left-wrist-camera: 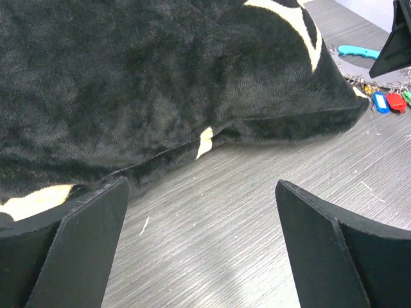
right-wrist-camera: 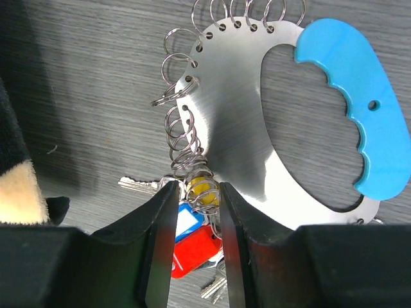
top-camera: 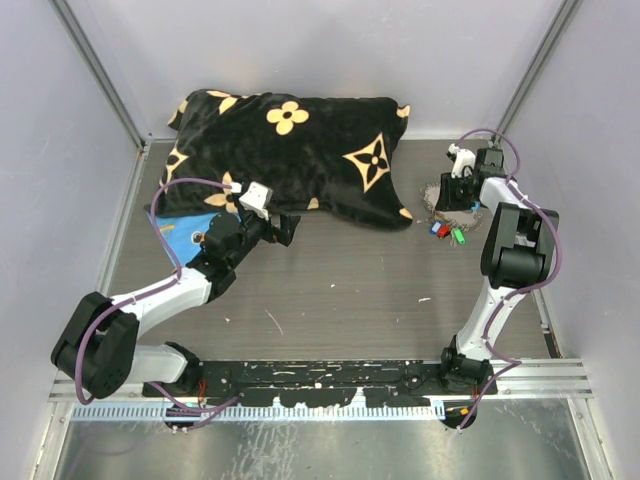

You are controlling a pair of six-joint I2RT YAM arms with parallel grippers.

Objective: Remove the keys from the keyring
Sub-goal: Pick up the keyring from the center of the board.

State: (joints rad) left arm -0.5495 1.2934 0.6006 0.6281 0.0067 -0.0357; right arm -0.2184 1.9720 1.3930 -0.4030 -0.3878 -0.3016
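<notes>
Far left, top view: blue sheet [top-camera: 182, 236] lies on the table [top-camera: 340, 295], partly under the near left corner of the pillow [top-camera: 290, 150].

My left gripper [top-camera: 283, 228] is raised at the pillow's near edge. Left wrist view: both fingers [left-wrist-camera: 83, 250] stand wide apart with nothing between them but bare tabletop. The black plush with yellow motifs fills the view ahead.

Centre: open table with a few pale specks.

Right, just past the pillow's near right corner: keyring [right-wrist-camera: 237, 122] lies flat on the table. It is a shiny metal loop punched with holes along its rim, small wire rings hang through them, and one side has a light-blue curved grip. The keys [right-wrist-camera: 192, 250] are bunched at its near end. I see red, blue and yellow heads, and a plain silver key [right-wrist-camera: 138, 185] sticks out to the left. From above, the heads [top-camera: 448, 232] show as a coloured cluster beside the loop [top-camera: 432, 190].

My right gripper [right-wrist-camera: 198, 187] is down over that bunch. Its fingers are drawn close, with a narrow gap between them. The yellow head and a tangle of wire rings sit in that gap. I cannot tell whether the tips are pinching them or only flanking them.
</notes>
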